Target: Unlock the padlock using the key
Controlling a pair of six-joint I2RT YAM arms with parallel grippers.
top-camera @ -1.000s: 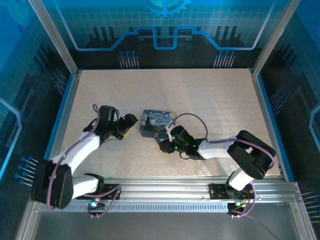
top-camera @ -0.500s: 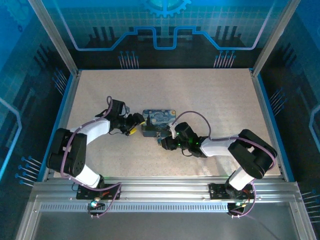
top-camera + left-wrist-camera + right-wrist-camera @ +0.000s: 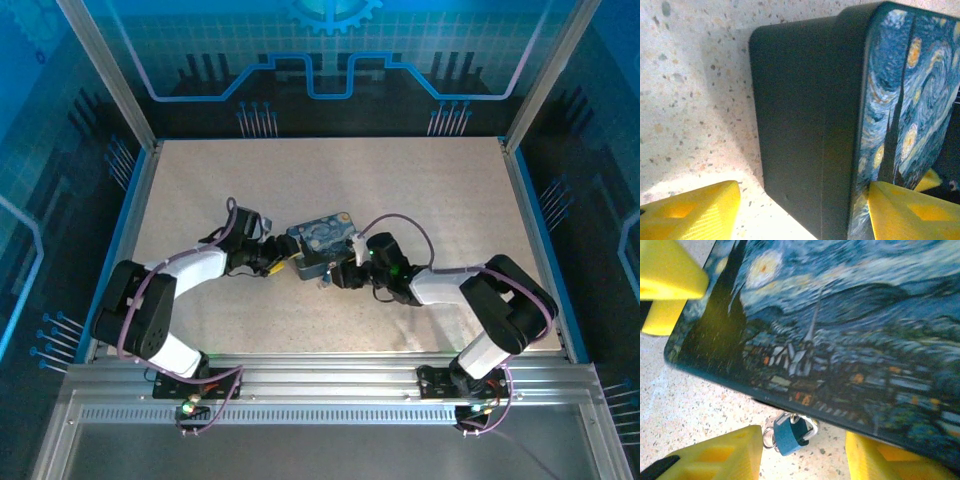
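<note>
- The tin (image 3: 325, 236) lies near the middle of the table (image 3: 420, 185), turned askew so that one corner points toward the left arm.
- The padlock (image 3: 788, 433) hangs just off the tin's near edge in the right wrist view. It has a blue-grey body with a silvery shackle, rests on the table under the overhang of the lid, and has a small ring (image 3: 768, 435) beside it.
- The right gripper (image 3: 338, 277) sits at that near edge with its jaws spread wide. Its yellow pads (image 3: 715, 456) stand either side of the padlock, and there is bare table between each pad and the lock, so nothing is held.
- The left gripper (image 3: 284, 258) is at the tin's left corner and is also spread wide. One pad (image 3: 692, 210) is over the table, apart from the dark side wall, and the other is over the printed lid. Whether that pad touches the lid cannot be told.
- The tip of a left pad shows at the upper left of the right wrist view, just beside the tin's corner, so the two grippers are near each other across that corner.
- The far half of the table is open, but the right arm lies over the near part of the right side, almost out to the blue side rail (image 3: 540, 235).
- On the left, the left arm lies over part of the table between the tin and the rail.
- A band of bare table runs along the near side in front of the arm bases.
</note>
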